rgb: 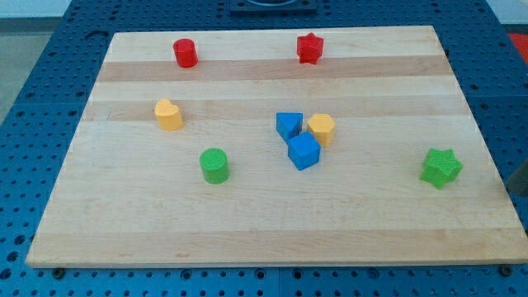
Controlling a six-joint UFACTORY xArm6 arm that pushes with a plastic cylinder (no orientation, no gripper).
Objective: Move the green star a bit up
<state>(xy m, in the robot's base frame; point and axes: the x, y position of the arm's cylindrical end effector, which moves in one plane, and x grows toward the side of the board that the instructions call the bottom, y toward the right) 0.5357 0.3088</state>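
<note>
The green star (440,167) lies near the board's right edge, at mid-height in the view. A blurred dark shape at the view's right edge is my rod. My tip (511,186) is just off the board, to the right of the green star and slightly below it, with a clear gap between them.
The wooden board (264,231) also holds a red cylinder (186,53), a red star (309,48), a yellow heart (168,115) and a green cylinder (214,165). A blue triangle (288,124), a yellow hexagon (321,129) and a blue cube (303,152) cluster at the centre.
</note>
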